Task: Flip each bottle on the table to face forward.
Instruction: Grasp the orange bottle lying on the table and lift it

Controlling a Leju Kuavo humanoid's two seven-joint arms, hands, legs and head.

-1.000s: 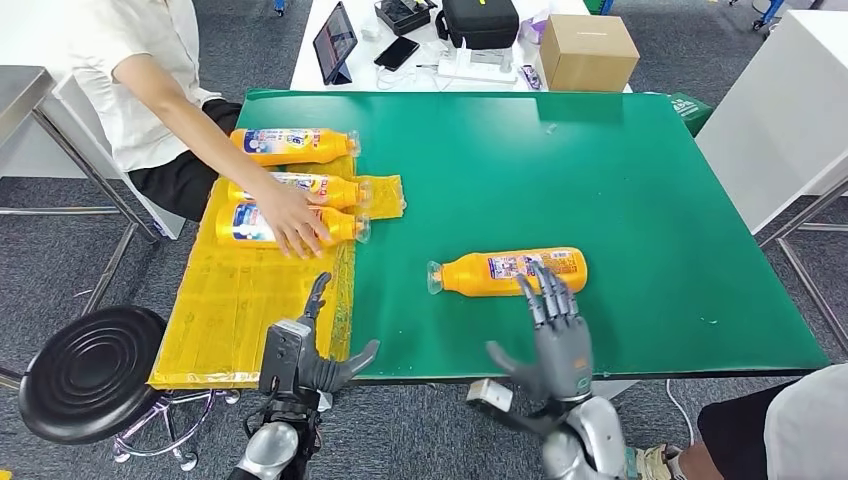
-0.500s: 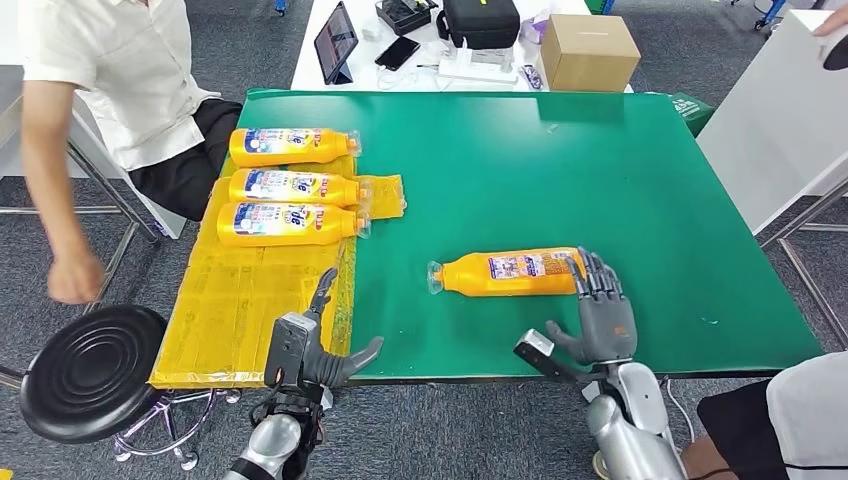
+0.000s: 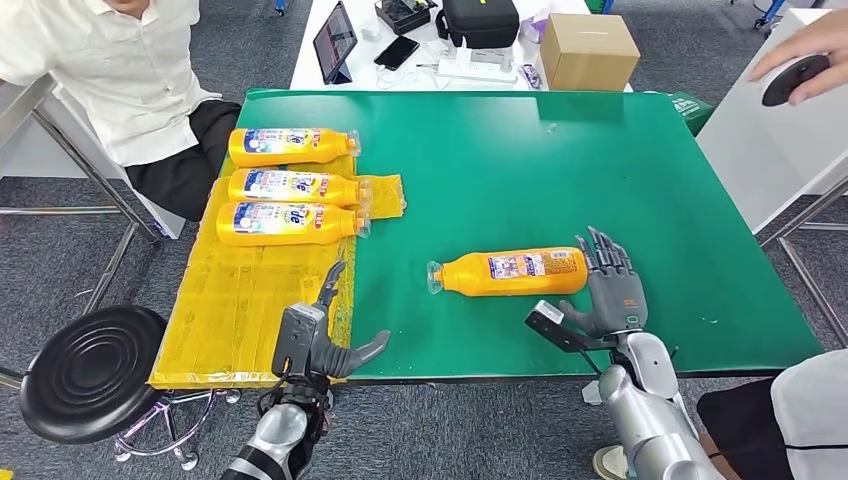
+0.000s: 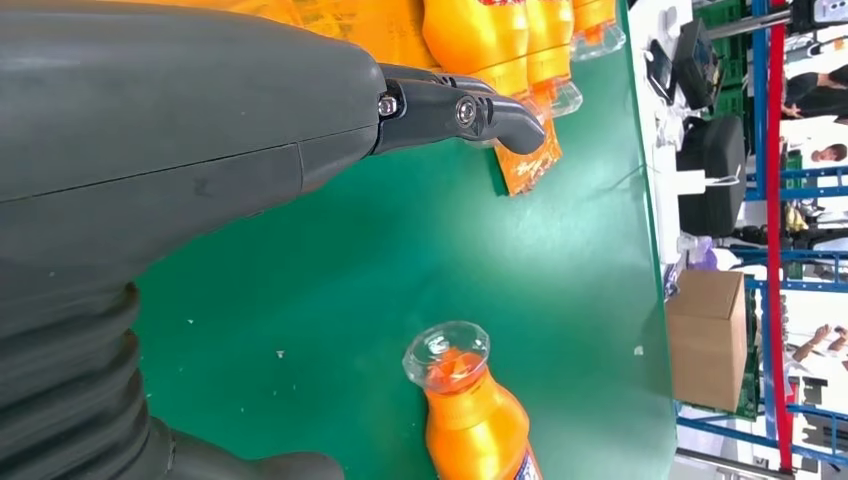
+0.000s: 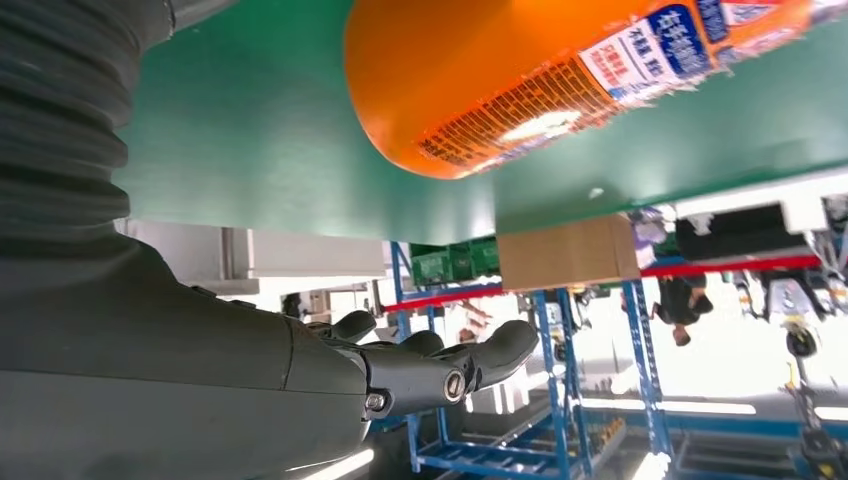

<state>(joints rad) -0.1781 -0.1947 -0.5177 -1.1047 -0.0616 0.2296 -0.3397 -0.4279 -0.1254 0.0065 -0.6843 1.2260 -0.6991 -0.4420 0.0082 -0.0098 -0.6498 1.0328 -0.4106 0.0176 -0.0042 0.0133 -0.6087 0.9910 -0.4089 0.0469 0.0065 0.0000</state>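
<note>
You are at the approach to the one bottle that needs turning. The orange bottle point(image 3: 510, 272) lies on its side on the green tabletop point(image 3: 600, 160), near the front edge and right of centre, its clear cap toward the left edge and its small-print label facing up. Your right hand point(image 3: 606, 290) stands just beside the bottle's base end, fingers spread and upright, holding nothing; whether it touches the base I cannot tell. Your left hand point(image 3: 315, 345) hovers at the front edge by the yellow sheet point(image 3: 240, 310), fingers apart and empty.

Three more bottles point(image 3: 288, 184) lie in a row on that sheet along the left edge, their large blue and white labels up, so they look done.

The next move, as I judge it, is to wrap the right hand over the bottle's body and roll it about its long axis until the main label shows.

The bottle is smooth, glossy plastic, rounded and tapering to a narrow neck; it will likely roll freely on the flat matte mat, so steady it as you let go.
</note>
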